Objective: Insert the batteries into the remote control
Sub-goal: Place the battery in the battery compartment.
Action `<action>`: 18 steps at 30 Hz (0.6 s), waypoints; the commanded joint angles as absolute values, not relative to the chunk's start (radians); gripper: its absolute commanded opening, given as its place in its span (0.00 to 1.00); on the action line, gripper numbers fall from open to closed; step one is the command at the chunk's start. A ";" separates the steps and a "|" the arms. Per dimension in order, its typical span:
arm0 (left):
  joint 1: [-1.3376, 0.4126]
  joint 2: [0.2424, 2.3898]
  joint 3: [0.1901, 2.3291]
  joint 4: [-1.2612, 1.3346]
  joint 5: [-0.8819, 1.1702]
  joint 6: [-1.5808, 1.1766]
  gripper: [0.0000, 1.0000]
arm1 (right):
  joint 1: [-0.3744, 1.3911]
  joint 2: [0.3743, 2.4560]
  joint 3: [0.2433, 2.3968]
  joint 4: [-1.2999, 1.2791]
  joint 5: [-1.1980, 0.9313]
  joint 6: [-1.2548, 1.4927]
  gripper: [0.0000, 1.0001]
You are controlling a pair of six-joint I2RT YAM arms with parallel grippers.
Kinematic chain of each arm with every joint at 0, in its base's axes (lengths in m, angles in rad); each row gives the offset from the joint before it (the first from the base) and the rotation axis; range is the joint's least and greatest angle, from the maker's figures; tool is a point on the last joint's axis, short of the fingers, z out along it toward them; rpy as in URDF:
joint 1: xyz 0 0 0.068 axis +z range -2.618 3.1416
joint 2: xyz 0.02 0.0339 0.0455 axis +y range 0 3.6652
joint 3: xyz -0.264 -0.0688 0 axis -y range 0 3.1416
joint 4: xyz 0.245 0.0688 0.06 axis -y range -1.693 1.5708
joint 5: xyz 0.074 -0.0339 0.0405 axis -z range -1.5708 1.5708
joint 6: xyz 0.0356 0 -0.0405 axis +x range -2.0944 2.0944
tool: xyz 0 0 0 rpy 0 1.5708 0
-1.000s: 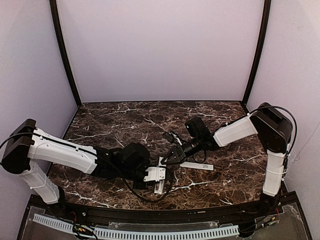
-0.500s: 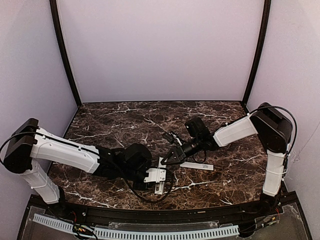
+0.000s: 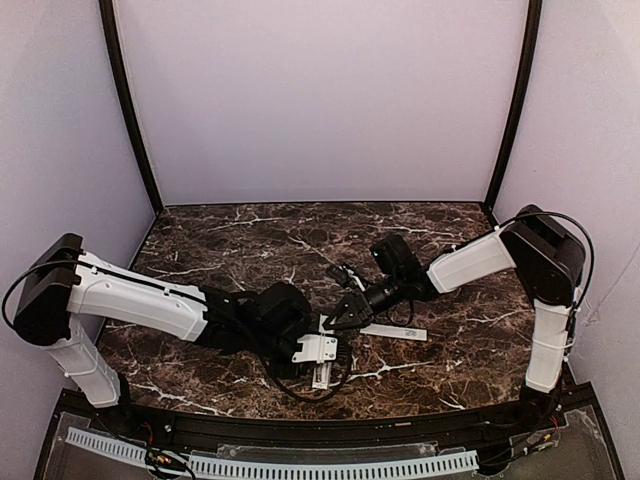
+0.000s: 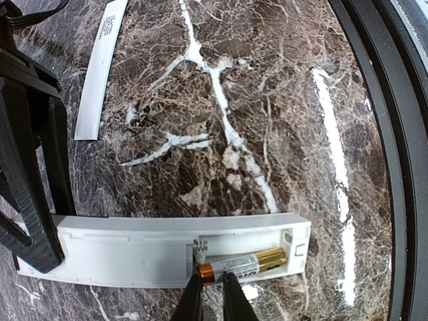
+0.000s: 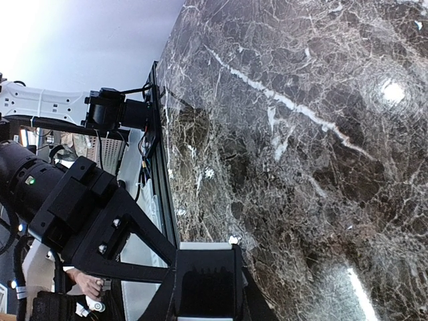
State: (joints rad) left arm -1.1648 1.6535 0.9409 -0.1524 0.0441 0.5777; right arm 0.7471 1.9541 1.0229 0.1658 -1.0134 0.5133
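Note:
The white remote control lies on the marble with its back open. One gold and dark battery lies in the nearer slot of the compartment; the other slot shows empty. My left gripper has its fingers almost together, tips against the battery's copper end. My right gripper is shut on the remote's other end, and its black fingers show in the left wrist view. In the right wrist view the remote's white edge sits between the fingers. No second battery shows.
The thin white cover strip with grey print lies on the marble beyond the remote; it also shows in the top view. The table's black front rim runs close to the remote's compartment end.
My left arm has shifted slightly to the right, toward the remote. The right arm and the remote have not moved.

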 commanded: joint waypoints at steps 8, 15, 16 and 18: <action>-1.193 1.756 0.981 -0.285 -0.035 0.632 0.10 | 0.762 1.967 1.043 0.190 -1.006 0.499 0.00; -1.208 1.756 0.985 -0.266 -0.132 0.598 0.11 | 0.758 1.973 1.037 0.188 -0.999 0.501 0.00; -1.206 1.734 0.976 -0.252 -0.145 0.592 0.11 | 0.755 1.976 1.036 0.190 -0.999 0.503 0.00; -1.195 1.693 0.963 -0.212 -0.146 0.568 0.13 | 0.743 1.973 1.028 0.194 -0.999 0.507 0.00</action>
